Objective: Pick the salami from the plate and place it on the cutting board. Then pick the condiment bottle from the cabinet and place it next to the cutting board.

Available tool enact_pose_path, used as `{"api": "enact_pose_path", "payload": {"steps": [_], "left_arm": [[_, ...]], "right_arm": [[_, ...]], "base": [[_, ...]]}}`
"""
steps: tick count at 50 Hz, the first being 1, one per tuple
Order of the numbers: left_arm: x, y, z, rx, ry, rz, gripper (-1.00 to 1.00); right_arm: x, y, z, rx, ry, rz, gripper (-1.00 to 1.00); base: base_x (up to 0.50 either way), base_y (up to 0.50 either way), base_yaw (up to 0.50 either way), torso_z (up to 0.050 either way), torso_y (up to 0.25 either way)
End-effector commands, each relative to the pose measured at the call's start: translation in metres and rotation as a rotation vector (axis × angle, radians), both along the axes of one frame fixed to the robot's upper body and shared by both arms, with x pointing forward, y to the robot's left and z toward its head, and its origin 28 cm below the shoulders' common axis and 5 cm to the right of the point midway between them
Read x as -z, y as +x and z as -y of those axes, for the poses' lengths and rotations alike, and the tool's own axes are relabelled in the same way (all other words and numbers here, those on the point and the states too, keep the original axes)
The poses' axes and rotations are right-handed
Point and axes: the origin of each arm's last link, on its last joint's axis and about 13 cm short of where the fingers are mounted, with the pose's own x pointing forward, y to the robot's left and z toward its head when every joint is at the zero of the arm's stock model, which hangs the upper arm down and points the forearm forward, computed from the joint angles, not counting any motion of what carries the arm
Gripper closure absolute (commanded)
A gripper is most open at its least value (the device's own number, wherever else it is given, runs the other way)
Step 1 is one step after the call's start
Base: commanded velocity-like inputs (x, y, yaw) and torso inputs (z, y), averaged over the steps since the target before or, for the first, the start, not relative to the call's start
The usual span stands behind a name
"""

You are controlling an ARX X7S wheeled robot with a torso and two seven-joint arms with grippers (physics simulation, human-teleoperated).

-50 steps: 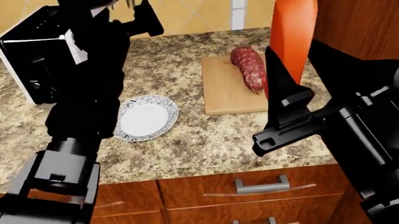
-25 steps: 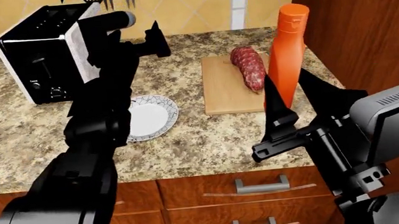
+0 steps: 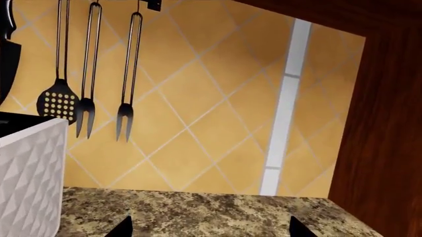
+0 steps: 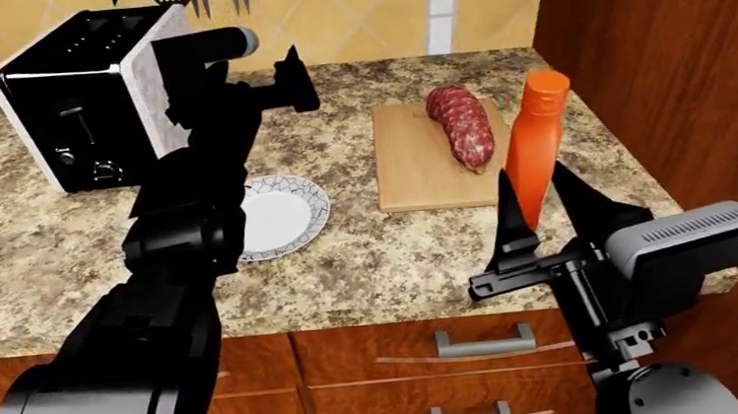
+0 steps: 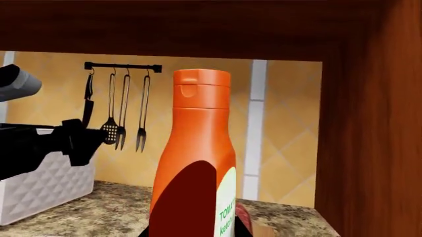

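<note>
Right pincer (image 4: pixel 538 204) seemingly closed on upright orange-red condiment bottle (image 4: pixel 534 145).

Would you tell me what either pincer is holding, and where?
The right pincer holds the upright condiment bottle near the cutting board; the left pincer is open and empty.

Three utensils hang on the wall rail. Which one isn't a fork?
The slotted spatula, hanging beside the toaster. It ends in a rounded, perforated head, while the two forks next to it end in prongs.

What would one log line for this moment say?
dark red salami: on tan wooden cutting board | orange-red condiment bottle: held upright by right gripper | right gripper: closed on bottle | left gripper: raised
</note>
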Motion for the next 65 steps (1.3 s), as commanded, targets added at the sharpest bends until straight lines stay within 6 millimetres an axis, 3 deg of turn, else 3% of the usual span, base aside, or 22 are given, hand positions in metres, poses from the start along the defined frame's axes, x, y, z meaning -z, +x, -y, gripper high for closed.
{"api": "enact_pose_path", "payload": {"steps": [1,40,49,54,65], "left_arm": [[0.001,0.0,0.0,0.0,0.011,0.001,-1.0],[0.002,0.0,0.001,-0.004,0.035,0.01,-1.0],[0.002,0.0,0.001,-0.005,0.04,0.012,-1.0],[0.003,0.0,0.001,-0.004,0.041,0.014,-1.0],[0.003,0.0,0.001,-0.003,0.043,0.015,-1.0]], "right_arm": [[0.012,0.009,0.001,0.026,-0.018,0.013,1.0],[0.03,0.05,0.001,0.053,0.02,-0.053,1.0],[0.043,0.052,0.002,0.062,0.032,-0.084,1.0],[0.061,0.057,-0.001,0.067,0.008,-0.144,1.0],[0.069,0.059,-0.002,0.067,0.013,-0.161,1.0]], "base": [[0.0,0.0,0.0,0.0,0.0],[0.0,0.0,0.0,0.0,0.001],[0.0,0.0,0.0,0.0,0.0],[0.0,0.0,0.0,0.0,0.0],[0.0,0.0,0.0,0.002,0.001]]}}
